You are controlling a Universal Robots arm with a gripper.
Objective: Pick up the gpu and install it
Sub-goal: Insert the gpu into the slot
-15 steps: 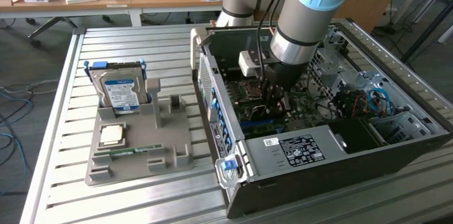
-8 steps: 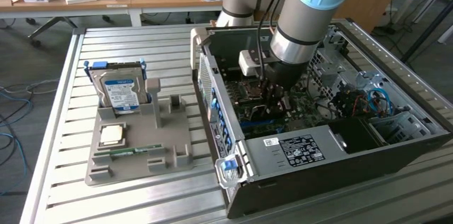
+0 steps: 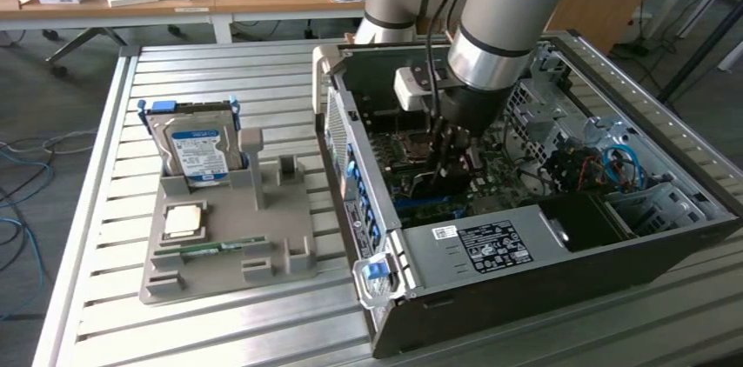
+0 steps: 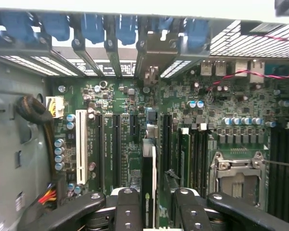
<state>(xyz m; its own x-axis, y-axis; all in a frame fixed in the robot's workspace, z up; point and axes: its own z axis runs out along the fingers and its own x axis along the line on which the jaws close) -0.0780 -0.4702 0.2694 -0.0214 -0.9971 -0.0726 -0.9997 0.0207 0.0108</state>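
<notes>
The gpu (image 4: pixel 148 178) stands on its thin edge inside the case (image 3: pixel 558 280). It sits in a long slot on the green board (image 4: pixel 125 144). Its metal end plate (image 4: pixel 156 53) reaches the case wall, under the row of blue clips (image 4: pixel 94 24).

The gripper (image 4: pixel 152 192) is right over the gpu, with one finger on each side. The fingers (image 4: pixel 128 211) are spread a little. One finger is right against the card, and there is a gap between the card and the other finger, so the gripper is not pinching it.

In the exterior view the arm reaches down into the open case, and the gripper (image 3: pixel 447 167) is low over the board.

A white slot (image 4: pixel 81 144) lies to one side of the gpu, and the metal chip socket (image 4: pixel 238 168) lies to the other.

At the exterior view's left, well apart from the case, a grey holder (image 3: pixel 232 245) sits on the table (image 3: pixel 104 315). A hard drive (image 3: pixel 197 150) stands at its far end. A green stick (image 3: pixel 209 248) lies at its near end.
</notes>
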